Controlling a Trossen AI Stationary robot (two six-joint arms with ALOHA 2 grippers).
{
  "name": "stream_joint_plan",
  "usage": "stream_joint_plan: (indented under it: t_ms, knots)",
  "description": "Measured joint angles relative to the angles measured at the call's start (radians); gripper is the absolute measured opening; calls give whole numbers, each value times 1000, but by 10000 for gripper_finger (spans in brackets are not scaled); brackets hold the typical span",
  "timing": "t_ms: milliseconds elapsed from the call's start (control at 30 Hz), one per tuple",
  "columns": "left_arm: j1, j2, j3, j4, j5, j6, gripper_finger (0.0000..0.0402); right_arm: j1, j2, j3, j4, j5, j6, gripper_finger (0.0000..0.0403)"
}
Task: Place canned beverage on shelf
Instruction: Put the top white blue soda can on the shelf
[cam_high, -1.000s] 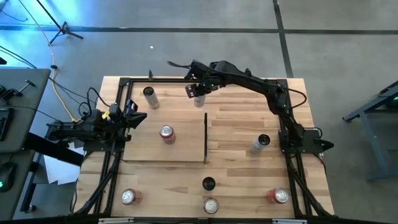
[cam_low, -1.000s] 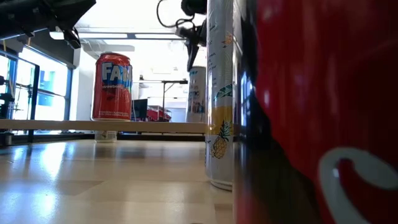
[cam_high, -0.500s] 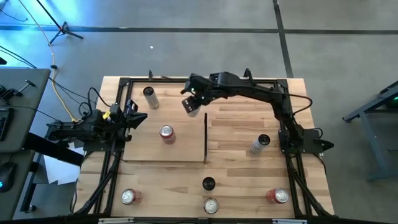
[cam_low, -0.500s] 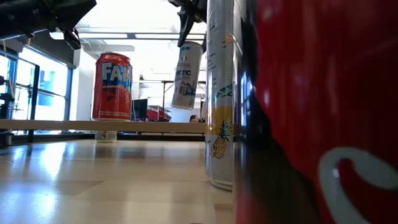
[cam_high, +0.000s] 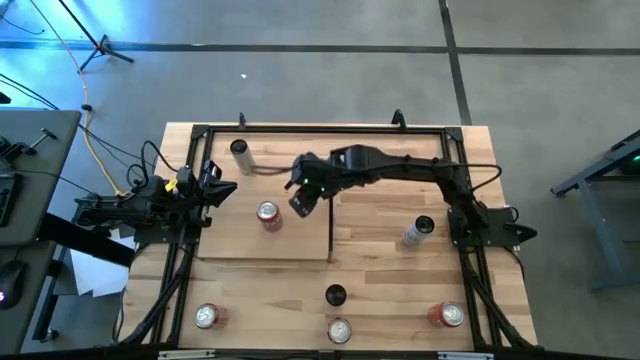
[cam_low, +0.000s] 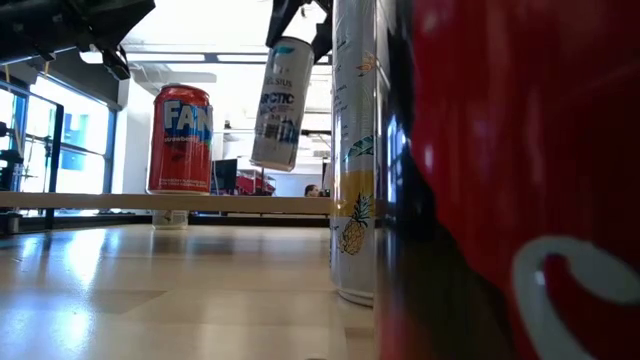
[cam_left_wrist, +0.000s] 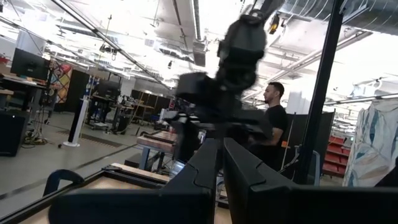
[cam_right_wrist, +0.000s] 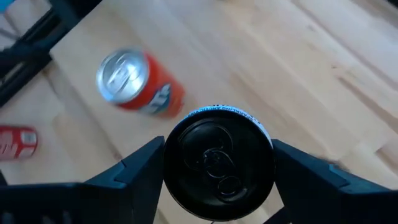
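My right gripper (cam_high: 306, 188) is shut on a white canned beverage with a black top (cam_high: 300, 203) and holds it in the air over the right part of the shelf (cam_high: 230, 240). The shelf is a pale-wood panel with a dark upright strip (cam_high: 331, 222) along its right edge. An orange can (cam_high: 267, 214) stands upright on the shelf, left of the held can. In the low view the white can (cam_low: 278, 100) hangs well above the shelf board (cam_low: 120, 203). My left gripper (cam_high: 224, 189) waits shut at the table's left edge. My right gripper pinches the can between its two fingers (cam_right_wrist: 140, 177), on opposite sides of its wall just below the top rim (cam_right_wrist: 168, 163). The fingers come from above, slanting down. The can hangs below them, lifted clear of the shelf and tilted (cam_low: 290, 50).
Other cans stand around: a dark-topped one (cam_high: 240, 152) at the far left, a white one (cam_high: 419, 232) on the right, a black one (cam_high: 335, 296) near the middle front, and three along the near edge (cam_high: 207, 316), (cam_high: 339, 330), (cam_high: 447, 315). A black frame (cam_high: 320, 128) borders the table.
My right gripper has carried the white can from the table's far edge toward the near edge and left, over the shelf. The can has come up clear and now hangs tilted. The gripper has rolled along the way.
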Motion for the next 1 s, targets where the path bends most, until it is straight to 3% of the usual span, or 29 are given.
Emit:
stream_joint_plan:
  t_ms: [1000]
  knots:
    - [0,0,0,0,0,0,7,14,76,2,-43,34,8,258]
